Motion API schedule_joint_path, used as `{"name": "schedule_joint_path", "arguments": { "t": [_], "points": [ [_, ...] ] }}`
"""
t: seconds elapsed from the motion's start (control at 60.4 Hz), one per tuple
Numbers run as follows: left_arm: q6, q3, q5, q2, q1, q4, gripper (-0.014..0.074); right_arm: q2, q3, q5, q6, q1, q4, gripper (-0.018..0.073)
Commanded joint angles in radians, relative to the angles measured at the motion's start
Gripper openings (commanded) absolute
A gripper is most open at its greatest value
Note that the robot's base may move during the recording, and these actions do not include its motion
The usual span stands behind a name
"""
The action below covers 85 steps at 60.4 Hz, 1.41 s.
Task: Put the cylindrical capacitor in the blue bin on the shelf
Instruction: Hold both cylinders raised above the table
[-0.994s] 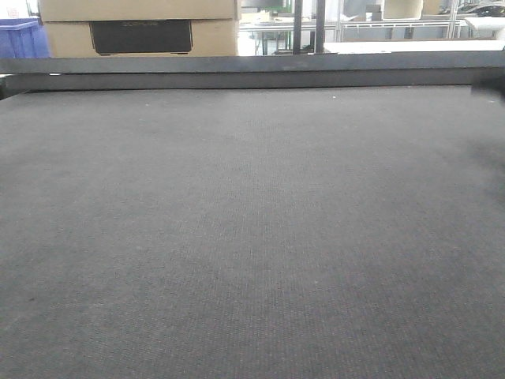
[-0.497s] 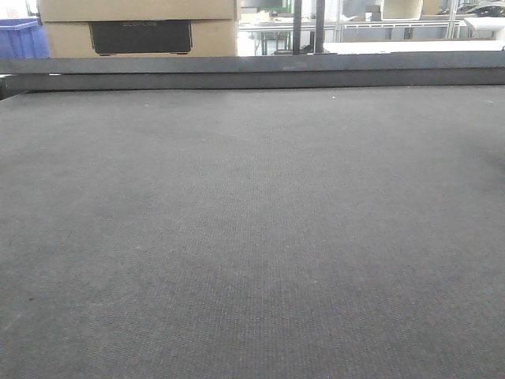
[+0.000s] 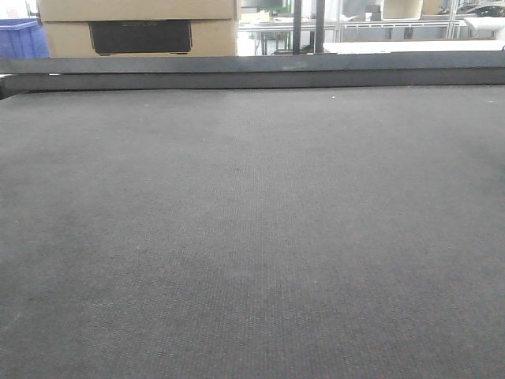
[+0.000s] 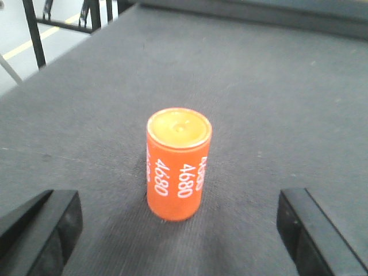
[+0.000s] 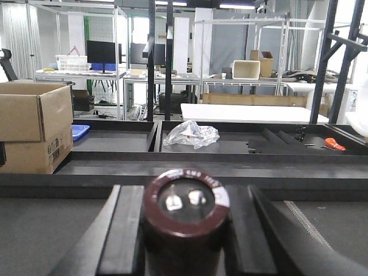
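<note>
Right pincer (image 5: 185, 195) is clamped on the cylindrical capacitor (image 5: 184, 233). Its flat black fingers (image 5: 123, 230) press the stubby body from both sides, and the part stands upright between them with its top towards the wrist camera. The body is dark brown and glossy, with a pale printed band on part of the rim and two silvery terminals set in the cap. Whether it rests on the desk (image 5: 34, 230) or hangs above it, I cannot tell.

The left pincer (image 4: 178, 236) is spread wide, its matte black fingers (image 4: 43, 230) well apart. An orange cylinder (image 4: 178, 164) printed 4680 in white stands upright between them on the desk's grey, woven-looking mat, touching neither finger. From the front, a cardboard box (image 3: 138, 28) sits beyond the desk's far edge.
</note>
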<state>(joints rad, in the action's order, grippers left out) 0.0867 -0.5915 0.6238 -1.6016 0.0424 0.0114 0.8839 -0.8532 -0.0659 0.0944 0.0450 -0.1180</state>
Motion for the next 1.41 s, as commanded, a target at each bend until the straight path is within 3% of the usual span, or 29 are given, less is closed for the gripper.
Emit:
{"name": "schedule_joint_path", "arguments": {
  "t": [0.0,0.215,0.431,0.861,0.944,1.01,1.159,1.225,1.391],
  "points": [
    [0.004,-0.068,0.041,-0.073,0.003,0.005,0.0587,-0.009,-0.003,-0.001,0.003,0.001,0.008,-0.0162],
    [0.004,-0.205,0.041,-0.221,0.003,0.009,0.0587,-0.009,-0.003,-0.001,0.003,0.001,0.008,-0.0162],
    [0.004,-0.298,0.041,-0.318,0.003,0.066,0.0587,-0.009,-0.003,-0.001,0.003,0.001,0.008,-0.0162],
    [-0.011,-0.346,0.039,-0.372,0.006,0.066,0.0566,-0.009,-0.003,0.001,0.003,0.001,0.008,-0.0162],
    [-0.010,-0.347,0.039,-0.372,0.006,0.066,0.0487,-0.009,-0.003,0.001,0.003,0.001,0.008,-0.0162],
    [-0.010,-0.349,0.039,-0.372,0.009,0.066,0.0370,-0.009,-0.003,0.001,0.003,0.001,0.008,-0.0162],
    [-0.010,-0.349,0.039,-0.372,0.014,0.066,0.0004,-0.009,-0.003,0.001,0.003,0.001,0.008,-0.0162],
    [-0.010,-0.349,0.039,-0.369,0.014,0.066,-0.0116,-0.009,-0.003,0.005,0.003,0.001,0.008,-0.0162],
    [-0.010,-0.349,-0.079,-0.283,0.014,-0.035,-0.0111,-0.009,-0.003,0.046,0.003,0.001,0.008,-0.0162]
  ]
}}
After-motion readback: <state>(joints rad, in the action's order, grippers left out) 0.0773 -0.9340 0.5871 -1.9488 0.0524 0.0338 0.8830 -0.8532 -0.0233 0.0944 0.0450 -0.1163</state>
